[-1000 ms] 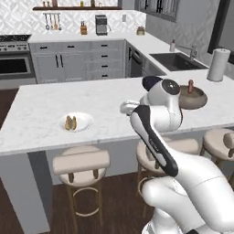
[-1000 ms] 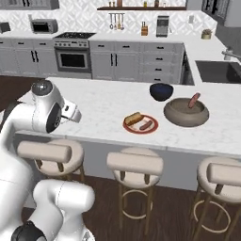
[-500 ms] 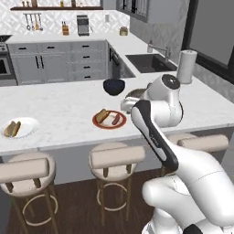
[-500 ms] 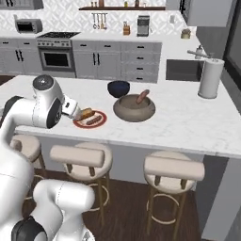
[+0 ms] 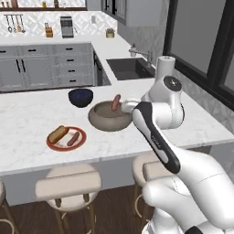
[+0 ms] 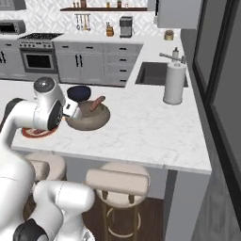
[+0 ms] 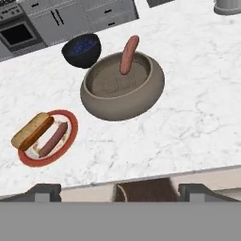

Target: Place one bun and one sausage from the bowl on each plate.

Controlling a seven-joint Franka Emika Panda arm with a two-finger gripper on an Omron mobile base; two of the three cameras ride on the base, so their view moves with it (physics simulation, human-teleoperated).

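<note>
White marble counter [image 7: 197, 108] stretches under the gripper [image 7: 113, 190], whose two fingertips stand wide apart and hold nothing. Ahead of the gripper sits the brown bowl [image 7: 123, 87] with one sausage [image 7: 129, 54] leaning on its far rim. A dark blue bowl [image 7: 82, 49] stands just beyond it. Ahead and to the left lies the red-rimmed plate [image 7: 28, 158], carrying a bun [image 7: 31, 130] and a second sausage [image 7: 52, 139] side by side.

Red-rimmed plate [image 6: 35, 133] left of the gripper [image 7: 120, 189] largely hidden behind the arm in the right base view only; gripper fingertips [image 7: 44, 190] cut by the lower band, their spacing unclear; paper towel roll [image 7: 228, 5] cropped at top.
</note>
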